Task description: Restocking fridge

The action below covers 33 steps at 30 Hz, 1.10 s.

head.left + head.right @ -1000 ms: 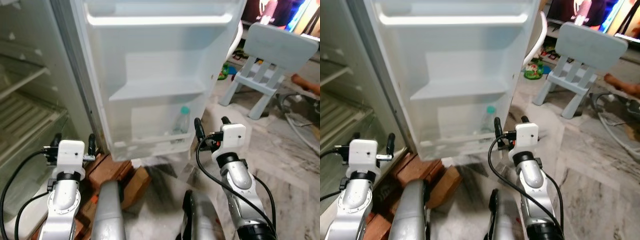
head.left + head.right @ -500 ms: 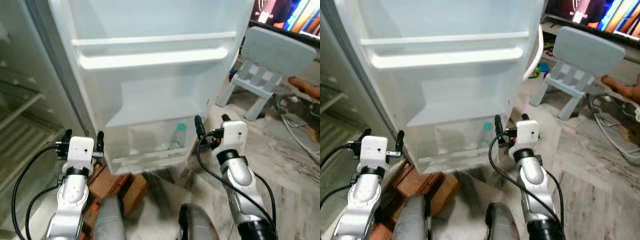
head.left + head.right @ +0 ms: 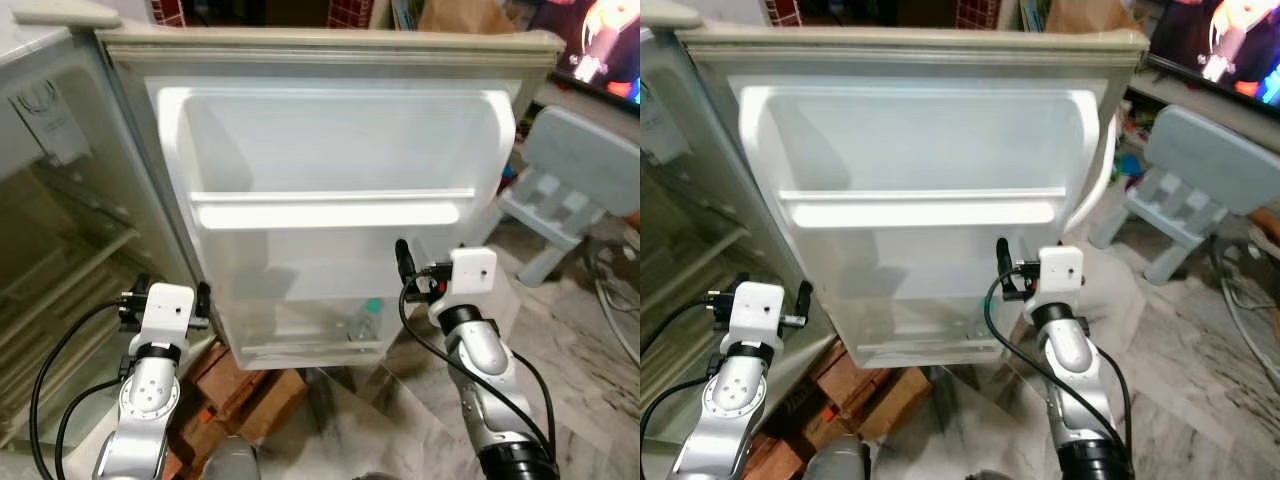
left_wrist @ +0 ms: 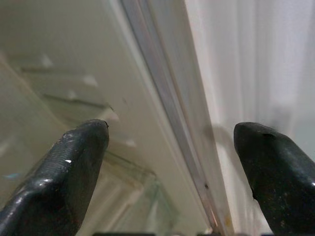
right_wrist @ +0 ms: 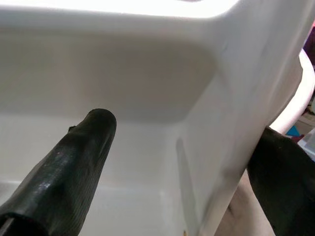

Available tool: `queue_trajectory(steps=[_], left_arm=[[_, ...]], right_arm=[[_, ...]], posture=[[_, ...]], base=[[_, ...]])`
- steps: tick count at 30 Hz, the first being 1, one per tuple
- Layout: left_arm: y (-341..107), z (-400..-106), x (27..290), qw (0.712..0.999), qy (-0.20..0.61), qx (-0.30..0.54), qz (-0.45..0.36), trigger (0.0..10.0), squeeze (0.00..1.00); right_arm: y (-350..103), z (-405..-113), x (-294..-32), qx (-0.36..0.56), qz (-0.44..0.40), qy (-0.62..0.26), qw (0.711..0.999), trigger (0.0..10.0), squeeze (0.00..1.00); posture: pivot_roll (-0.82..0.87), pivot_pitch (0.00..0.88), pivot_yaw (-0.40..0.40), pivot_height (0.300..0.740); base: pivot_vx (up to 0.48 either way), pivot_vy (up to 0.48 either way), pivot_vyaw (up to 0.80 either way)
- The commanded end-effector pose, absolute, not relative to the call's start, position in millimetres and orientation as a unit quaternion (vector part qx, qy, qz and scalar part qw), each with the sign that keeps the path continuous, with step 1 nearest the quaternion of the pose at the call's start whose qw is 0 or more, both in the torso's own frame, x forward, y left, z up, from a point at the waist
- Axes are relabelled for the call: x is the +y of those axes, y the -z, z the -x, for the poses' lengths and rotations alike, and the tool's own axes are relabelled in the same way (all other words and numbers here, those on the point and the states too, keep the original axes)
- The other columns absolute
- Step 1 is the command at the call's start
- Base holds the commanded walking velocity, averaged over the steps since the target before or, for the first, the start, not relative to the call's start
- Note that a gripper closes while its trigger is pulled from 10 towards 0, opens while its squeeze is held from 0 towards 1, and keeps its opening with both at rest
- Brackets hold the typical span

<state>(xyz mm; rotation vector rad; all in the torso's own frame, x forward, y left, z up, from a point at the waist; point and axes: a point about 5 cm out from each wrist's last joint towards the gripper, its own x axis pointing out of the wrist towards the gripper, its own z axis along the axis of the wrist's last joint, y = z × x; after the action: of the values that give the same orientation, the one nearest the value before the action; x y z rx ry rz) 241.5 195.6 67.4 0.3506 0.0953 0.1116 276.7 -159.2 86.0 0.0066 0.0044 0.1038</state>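
While the fridge door [image 3: 330, 200] stands swung wide open, facing the robot, everything else sits around it. Left of the door lies the fridge cabinet [image 3: 60, 250] with its wire shelves. The left gripper [image 3: 166, 298] hovers at the door's hinge edge, its fingers [image 4: 74, 172] spread apart, holding nothing, straddling the seam between cabinet and door. Below the door's bottom left corner, brown bricks [image 3: 250, 385] rest on the marble floor [image 3: 560, 360]. Inside the door's lowest bin stands a clear water bottle [image 3: 366, 322] with a teal cap, upright. The right gripper [image 3: 420, 268] is raised at the door's free edge, its jaws open, one finger [image 5: 74, 162] inside the door liner and the other outside. Right of the door stands a pale blue child's chair [image 3: 575, 180], well apart, with a lit screen [image 3: 600, 40] behind it.
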Motion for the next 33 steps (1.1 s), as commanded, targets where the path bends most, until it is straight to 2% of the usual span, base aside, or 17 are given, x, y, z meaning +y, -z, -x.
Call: queue_trajectory(steps=[1,13,33], left_arm=[[-76,-245,193,0.983,-0.056,0.027,-0.173,10.0,0.00],[-74,-244,192,0.983,-0.053,0.034,-0.173,10.0,0.00],[-77,-249,195,0.981,-0.046,0.033,-0.184,10.0,0.00]], right_arm=[[-87,-277,-157,0.004,-0.009,-0.063,0.998,10.0,0.00],[-77,-270,-157,0.032,-0.012,-0.071,0.997,10.0,0.00],[-80,-274,-154,0.019,-0.029,-0.056,0.998,10.0,0.00]], posture=[[0.13,0.000,-0.087,0.740],[0.13,0.000,-0.084,0.740],[0.13,0.000,-0.049,0.740]], base=[[0.000,0.000,0.00],[0.000,0.000,0.00],[-0.273,0.000,0.00]])
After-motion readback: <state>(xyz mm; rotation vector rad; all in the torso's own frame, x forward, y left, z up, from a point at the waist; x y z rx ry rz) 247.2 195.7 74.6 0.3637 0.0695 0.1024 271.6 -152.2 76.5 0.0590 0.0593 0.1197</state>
